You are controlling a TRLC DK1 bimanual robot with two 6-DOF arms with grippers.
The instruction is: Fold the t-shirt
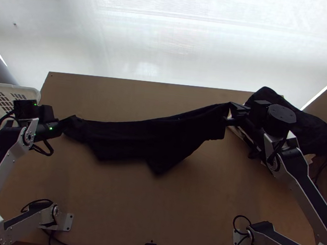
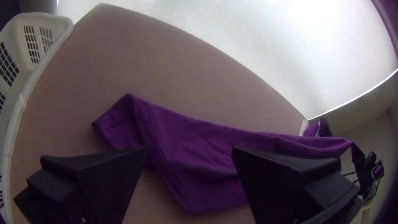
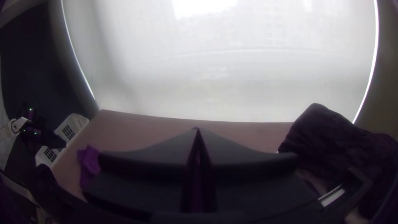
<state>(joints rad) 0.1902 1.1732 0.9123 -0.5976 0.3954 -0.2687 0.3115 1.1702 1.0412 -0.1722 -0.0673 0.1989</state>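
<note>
The right gripper (image 1: 231, 111) holds one t-shirt (image 1: 157, 142) by one end

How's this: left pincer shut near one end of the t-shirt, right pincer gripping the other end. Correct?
Not quite: the left wrist view shows the left pincer open, not shut. It is near one end of the t-shirt, and the right pincer grips the other.

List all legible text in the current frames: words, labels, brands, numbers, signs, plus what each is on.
None legible.
T-shirt: no print or label that I can make out.
White basket: slotted openings, no lettering to be read.
Dark cloth: nothing readable.
Left arm: green spots, apparently indicator lights, not characters.
</note>
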